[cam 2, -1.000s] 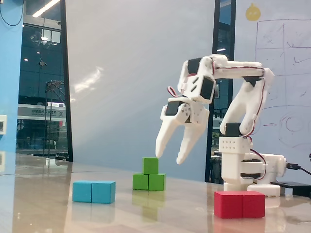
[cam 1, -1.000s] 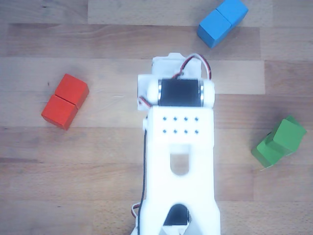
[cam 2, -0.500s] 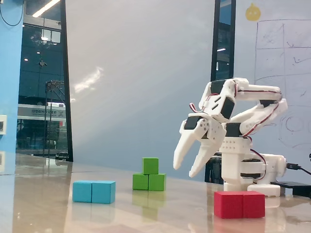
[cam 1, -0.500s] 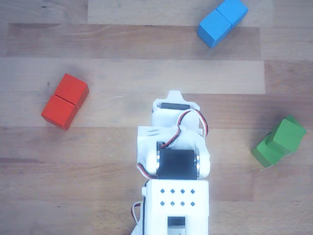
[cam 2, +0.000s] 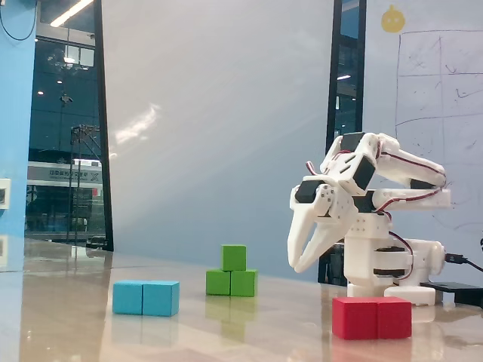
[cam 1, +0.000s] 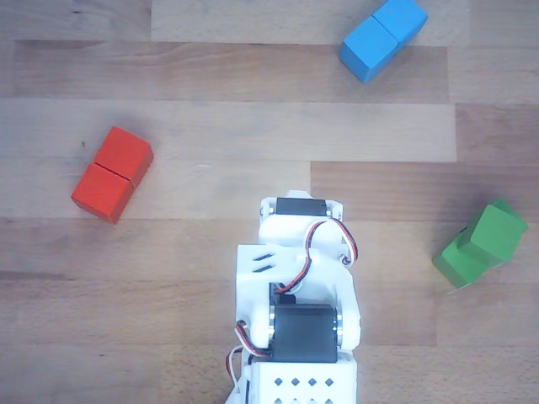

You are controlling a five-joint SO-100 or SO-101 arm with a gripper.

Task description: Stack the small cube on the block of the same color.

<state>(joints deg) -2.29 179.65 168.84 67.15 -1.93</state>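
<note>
Fixed view, left to right: blue oblong two-cube block (cam 2: 146,298) flat on the glossy wooden table (cam 2: 75,324), open tabletop to its left; green oblong two-cube block (cam 2: 232,283) flat farther back, small matte green cube (cam 2: 234,257) seated on its top, roughly centred over the seam; white two-finger gripper (cam 2: 299,260) hanging well right of the green stack, tips pointing down and clear of the table, fingers close together with only a narrow gap showing, empty, touching nothing; red oblong two-cube block (cam 2: 372,317) flat near the front edge, below and right of the fingertips; white arm base (cam 2: 377,264) behind it. Clear table between blue block and red block. Other view from above: red block (cam 1: 112,174) at left, arm body (cam 1: 299,295) at lower centre hiding the fingers, blue block (cam 1: 383,38) at top right, green block (cam 1: 455,261) with small cube (cam 1: 493,234) on it close to the right edge, bare wood all round each piece.
</note>
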